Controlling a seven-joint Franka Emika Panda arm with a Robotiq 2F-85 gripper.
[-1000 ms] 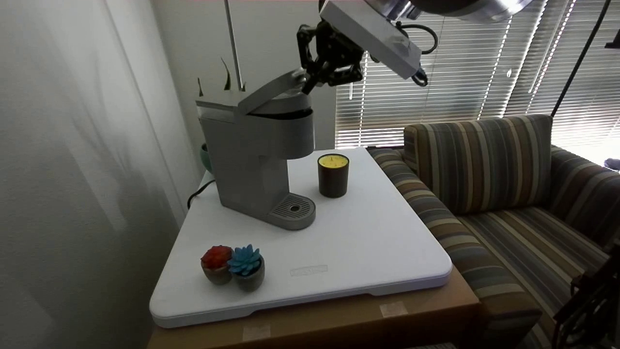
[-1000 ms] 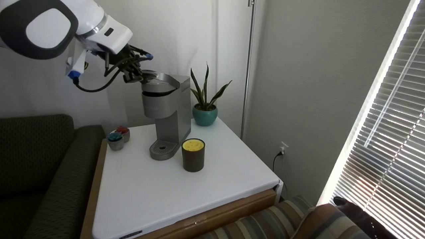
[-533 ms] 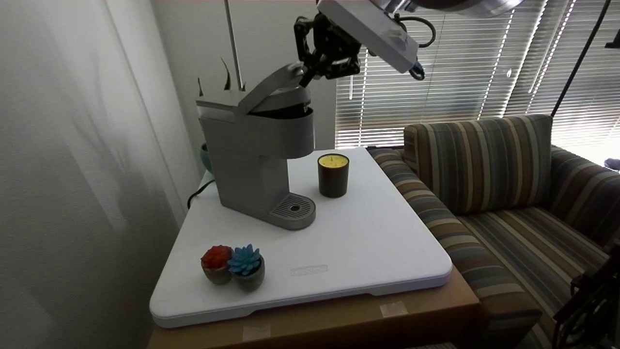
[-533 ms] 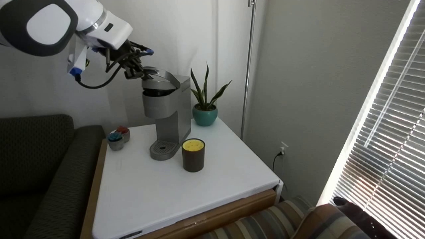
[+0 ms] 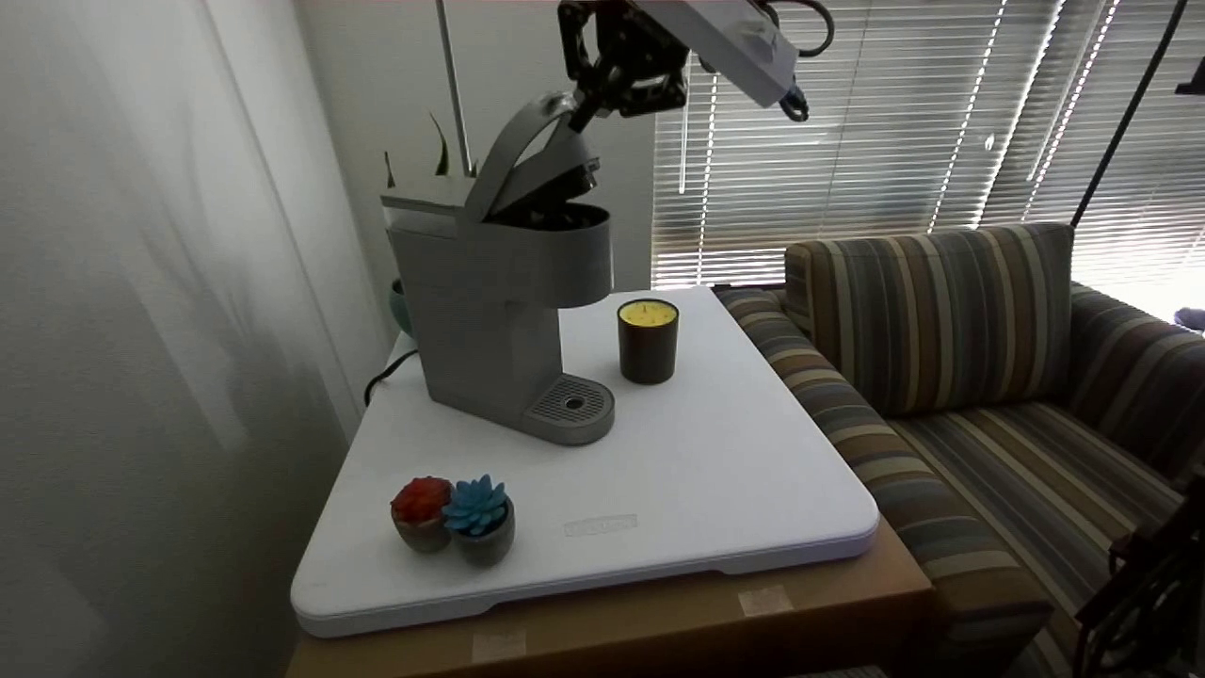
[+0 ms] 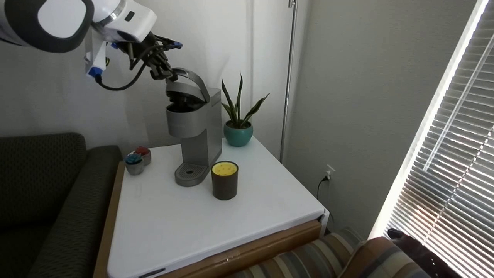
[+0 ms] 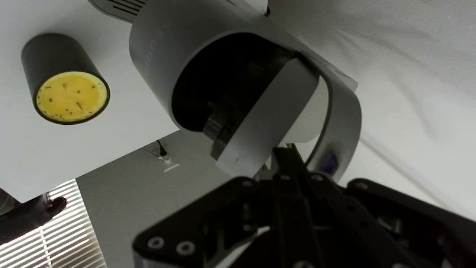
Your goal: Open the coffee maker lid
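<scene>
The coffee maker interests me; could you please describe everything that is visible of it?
The coffee maker is gray, apparently plastic, and stands upright on the white table. Its rounded head, bearing faint lettering, overhangs a grated drip tray. The lid is partly open, tilted up over a dark cavity, with an arched handle above it. The gripper is at the handle's front; whether it grips is unclear.

Homelike setting, striped armchair (image 5: 998, 443), houseplant (image 6: 237, 118)
</scene>
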